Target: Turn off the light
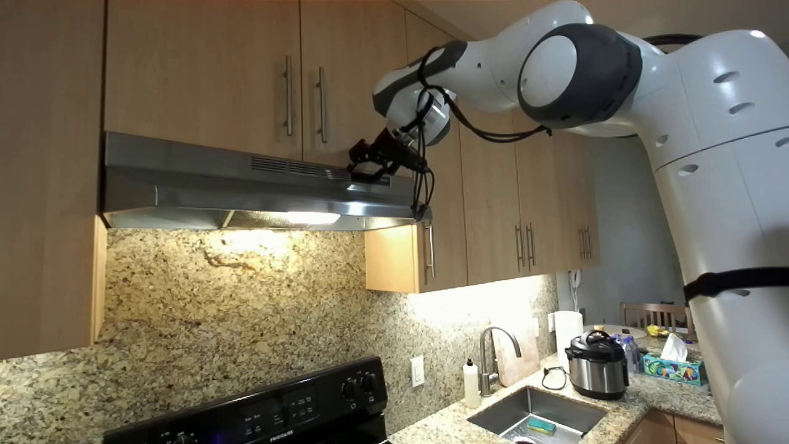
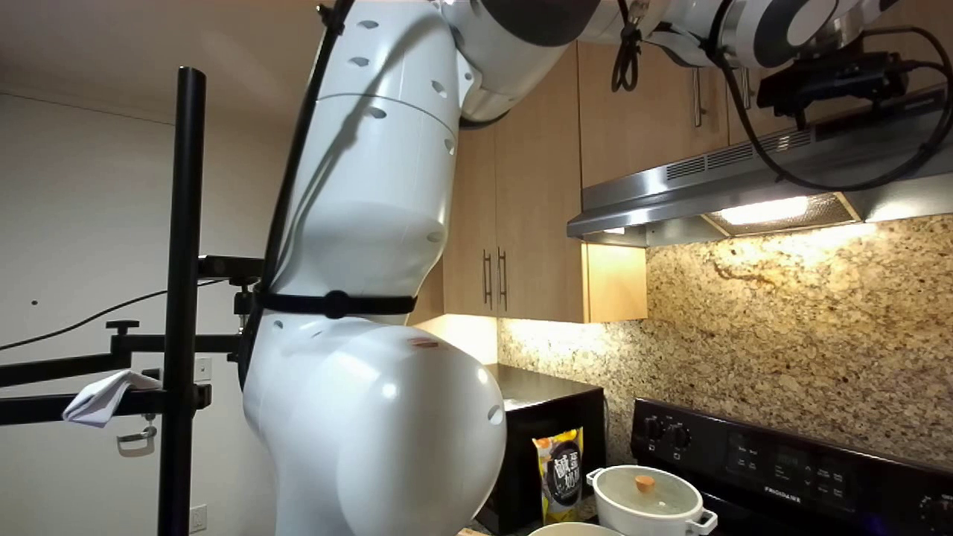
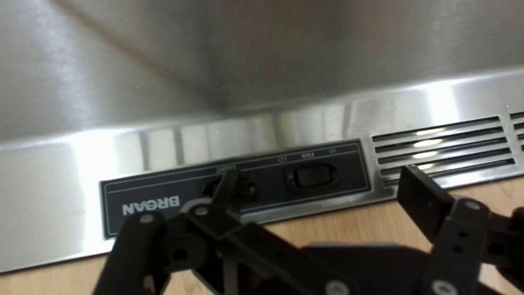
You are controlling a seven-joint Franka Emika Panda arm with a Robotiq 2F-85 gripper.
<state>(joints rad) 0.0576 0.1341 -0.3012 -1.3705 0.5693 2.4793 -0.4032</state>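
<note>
The range hood (image 1: 209, 185) also shows in an exterior view (image 2: 648, 195). Its lamp (image 1: 312, 217) is lit in both exterior views (image 2: 765, 211). In the wrist view the black switch panel (image 3: 268, 180) appears upside down, marked LIGHT, FAN and BROAN. The light switch (image 3: 245, 191) is partly hidden behind my left-hand finger; its position is unclear. My gripper (image 3: 320, 178) is open and empty, its fingers wide apart. The right-hand finger is by the vent slots. In an exterior view the gripper (image 1: 359, 164) is at the hood's front; I cannot tell whether it touches.
The fan switch (image 3: 314, 176) lies between the fingers in the wrist view. Cabinet doors with bar handles (image 1: 322, 105) are directly above the hood. A black stove (image 1: 277, 413) is below. Loose cables (image 1: 422, 185) hang from the wrist. A white pot (image 2: 648, 510) stands on the stove.
</note>
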